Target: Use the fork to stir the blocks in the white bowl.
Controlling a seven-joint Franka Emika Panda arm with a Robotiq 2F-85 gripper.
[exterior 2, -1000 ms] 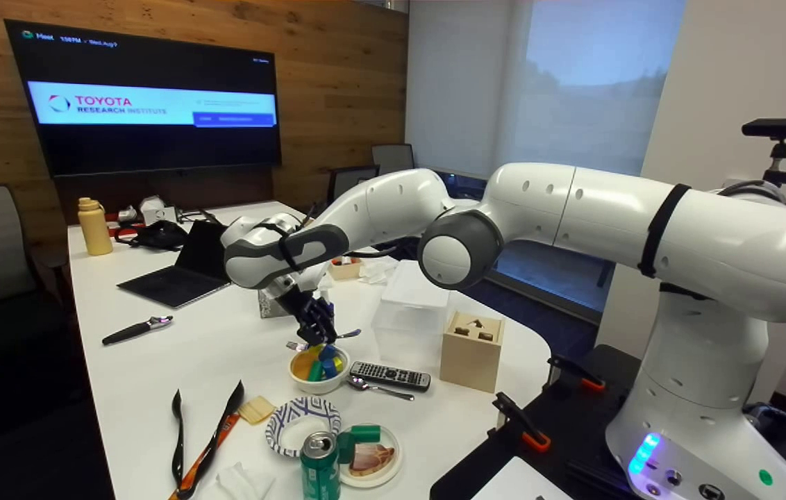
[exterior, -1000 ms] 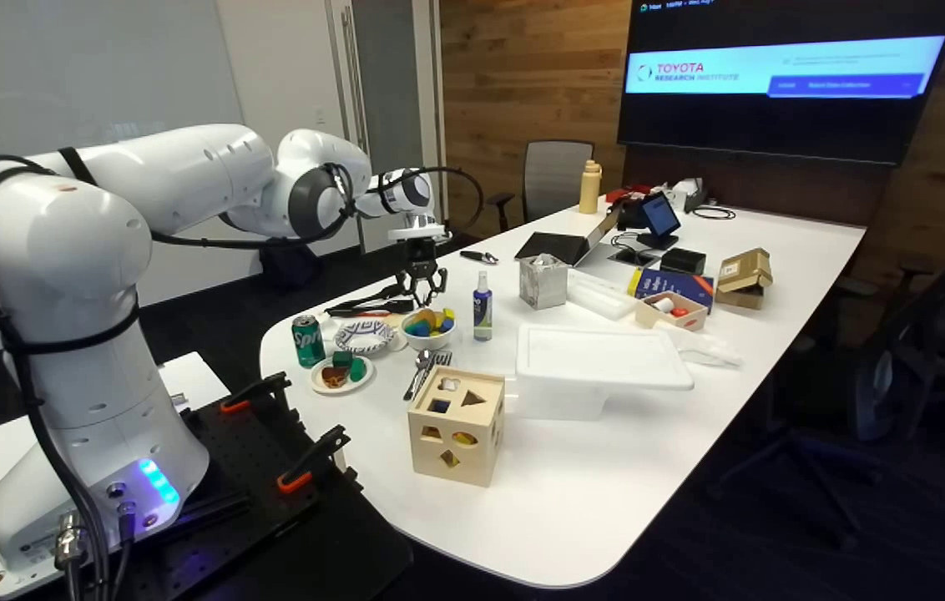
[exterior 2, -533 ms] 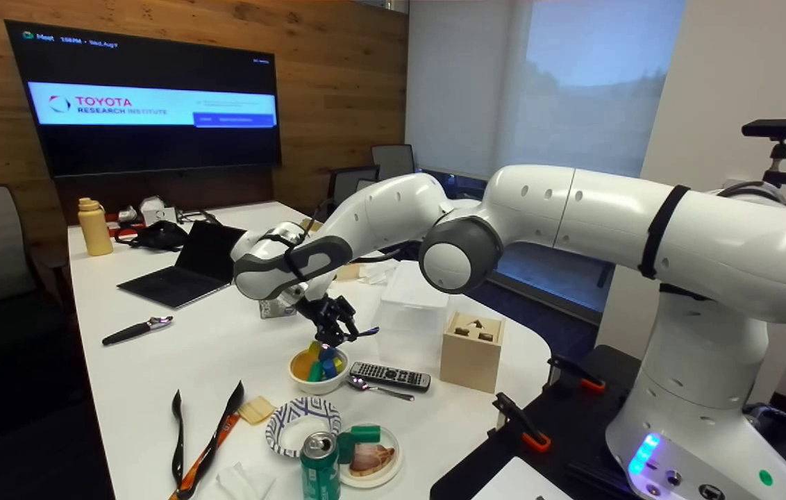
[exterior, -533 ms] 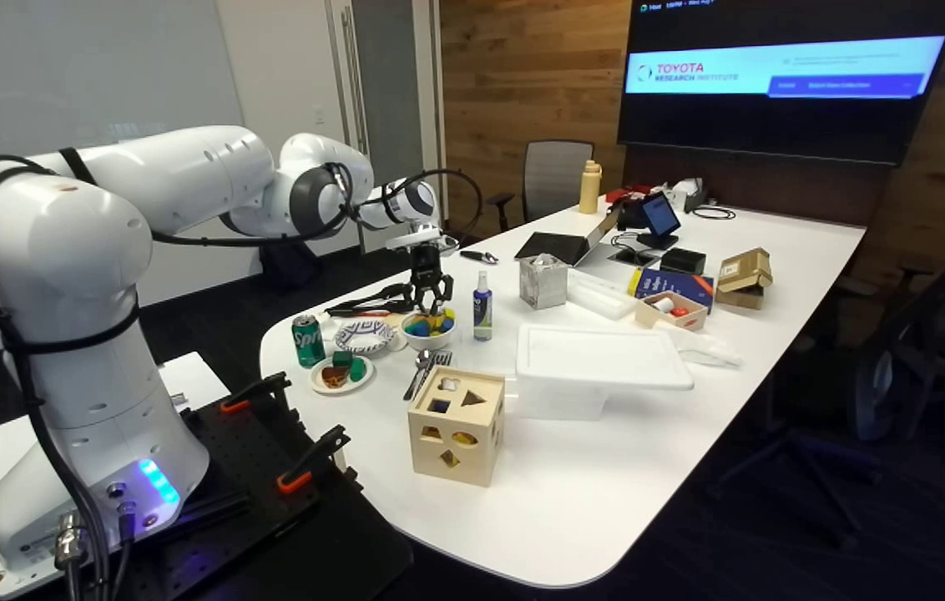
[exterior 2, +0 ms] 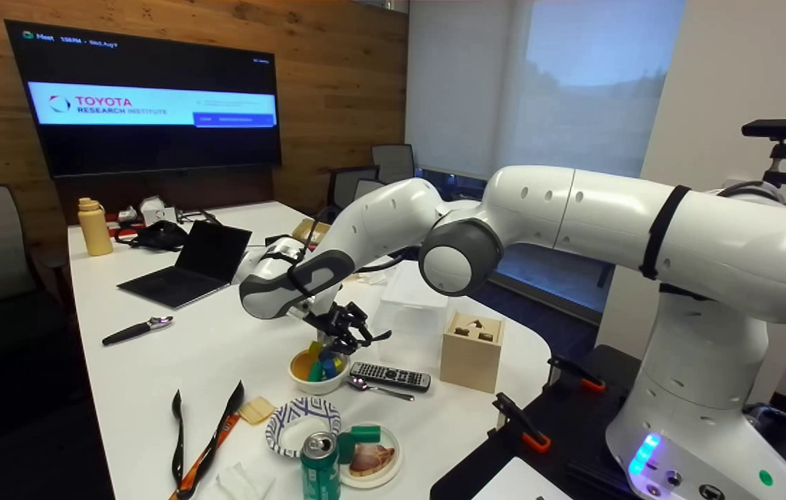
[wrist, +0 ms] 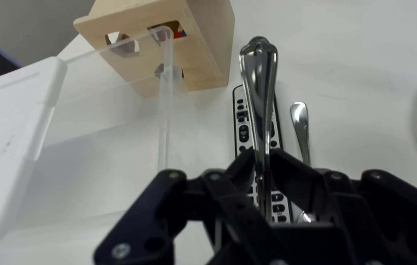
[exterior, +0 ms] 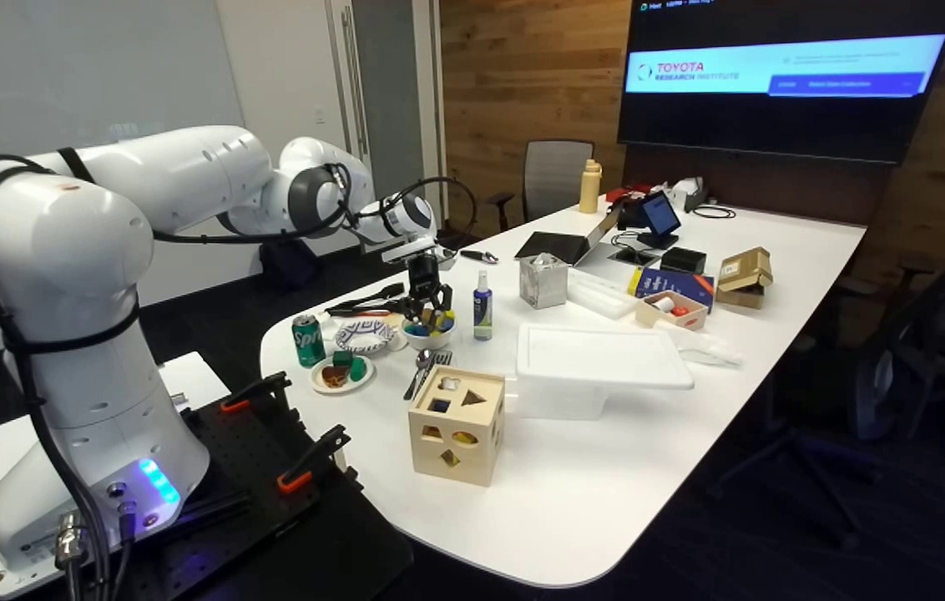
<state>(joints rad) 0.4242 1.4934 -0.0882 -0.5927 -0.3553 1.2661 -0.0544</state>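
Observation:
My gripper (wrist: 263, 157) is shut on the silver fork (wrist: 258, 73) by its handle, and the handle end sticks out past the fingertips. The handle also shows beside the gripper (exterior 2: 355, 339) in an exterior view (exterior 2: 382, 337). The fork's tines are hidden in all views. The white bowl (exterior 2: 319, 386) stands on the table and also shows in an exterior view (exterior: 429, 341). It holds several blue, green, yellow and orange blocks (exterior 2: 315, 372). The gripper (exterior: 429, 307) is low over the bowl, at its edge. The bowl is out of the wrist view.
A remote (exterior 2: 393, 376) and a spoon (exterior 2: 386, 393) lie beside the bowl. A clear bin with a white lid (exterior: 606, 355) and a wooden shape box (exterior 2: 471, 357) stand close by. A spray bottle (exterior: 482, 315), patterned paper bowl (exterior 2: 280, 429) and green can (exterior 2: 321, 476) are near.
My gripper has kept about the same height with the fork, and shifted towards the wooden box. The fork's tines, seen over the bowl a second ago, are now hidden.

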